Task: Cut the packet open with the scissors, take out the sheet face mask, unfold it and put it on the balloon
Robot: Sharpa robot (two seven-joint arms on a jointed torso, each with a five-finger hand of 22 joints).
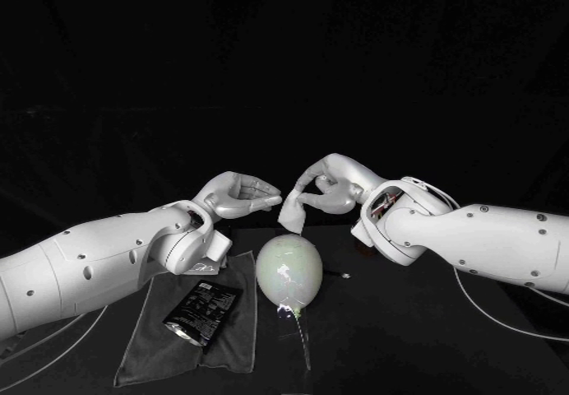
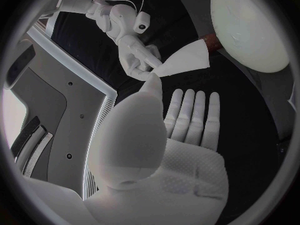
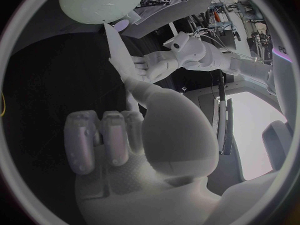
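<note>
- Sheet face mask (image 1: 290, 216): folded, hanging between right hand (image 1: 322, 188) and left hand (image 1: 238, 196), just above the balloon (image 1: 290, 271).
- Right hand: pinches the mask's upper corner, remaining fingers curled in.
- Left hand: close beside the right hand. Its thumb tip is still a little short of that same corner and its fingers are stretched out. It does not hold the mask yet.
- Balloon: lying on the worktop (image 1: 415, 346), directly beneath both hands.
- Packet (image 1: 204, 309): lying on a grey cloth (image 1: 154, 346), below the left hand, on the side nearer the robot.
</note>
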